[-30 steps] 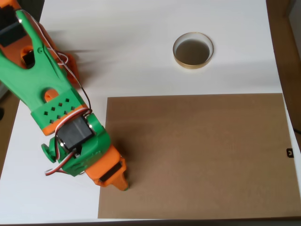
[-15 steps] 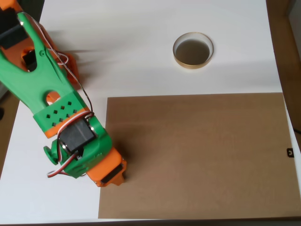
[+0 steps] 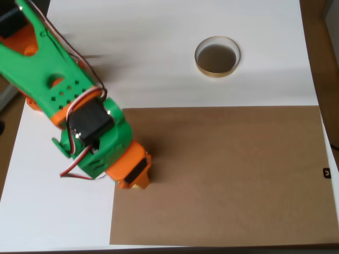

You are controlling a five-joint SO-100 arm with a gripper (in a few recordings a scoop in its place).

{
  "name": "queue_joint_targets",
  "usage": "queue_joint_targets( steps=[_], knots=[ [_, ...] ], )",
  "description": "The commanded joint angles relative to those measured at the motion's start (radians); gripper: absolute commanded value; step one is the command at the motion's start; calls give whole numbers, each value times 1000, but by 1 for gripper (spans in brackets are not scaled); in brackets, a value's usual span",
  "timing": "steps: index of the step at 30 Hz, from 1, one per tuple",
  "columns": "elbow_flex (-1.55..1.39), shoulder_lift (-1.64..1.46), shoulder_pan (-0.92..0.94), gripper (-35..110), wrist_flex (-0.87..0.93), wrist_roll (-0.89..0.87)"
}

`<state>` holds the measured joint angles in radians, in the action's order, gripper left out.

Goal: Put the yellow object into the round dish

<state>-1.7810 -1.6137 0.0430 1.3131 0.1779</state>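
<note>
Since the earlier overhead pictures the green and orange arm (image 3: 63, 100) has swung up and to the right, so its end effector (image 3: 139, 182) now sits higher on the brown sheet's left edge than it did half a second ago; the dish has not shifted.

Largest in the overhead view is the white desk (image 3: 159, 47), bright and bare along its top half, with soft grey shadow streaks near the arm. Over its lower right lies a flat brown sheet (image 3: 228, 174), rectangular, matte, like cardboard. Dark wooden floor (image 3: 326, 63) shows along the right edge past the desk, and a small black item (image 3: 327, 172) lies at the far right.

The arm reaches in from the upper left, with a black motor block and red and white wires on its wrist. Its orange tip points down at the sheet; a bit of yellow (image 3: 140, 185) shows under that tip, too hidden to identify. Whether the fingers are spread or closed cannot be told from above.

The round dish (image 3: 217, 56) stands on the white desk at upper right, well apart from the arm.
</note>
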Motion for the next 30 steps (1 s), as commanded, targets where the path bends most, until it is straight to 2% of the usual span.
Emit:
queue_joint_targets(
  steps=[1, 13, 30],
  knots=[
    [78, -117, -49, 0, 44, 28],
    [94, -172, -337, 0, 109, 74],
    [176, -75, -684, 0, 179, 64]
  ],
)
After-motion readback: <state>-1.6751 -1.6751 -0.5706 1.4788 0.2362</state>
